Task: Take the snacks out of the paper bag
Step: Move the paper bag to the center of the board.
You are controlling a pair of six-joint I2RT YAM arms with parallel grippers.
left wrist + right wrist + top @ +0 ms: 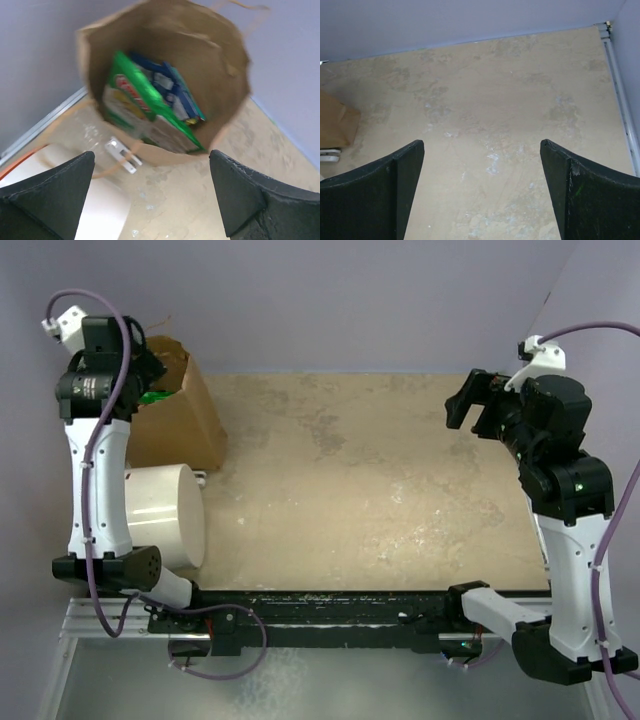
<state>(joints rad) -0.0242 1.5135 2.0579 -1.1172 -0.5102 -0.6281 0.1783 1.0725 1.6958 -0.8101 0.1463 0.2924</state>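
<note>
The left tool (151,155) hangs released, its fingers spread wide and holding nothing. The paper bag (225,65) sits just ahead of it, its open mouth facing the tool. Inside are the snacks (165,102) — a big green packet (132,92) toward the tool's left finger, with blue packets (172,90) tucked behind it. A white cylinder (100,210) lies under the left finger, and a small white bar (122,152) sits by the bag's base. The right tool (481,143) is released too, fingers wide over the tabletop (495,100) — the bag is well off to its left.
</note>
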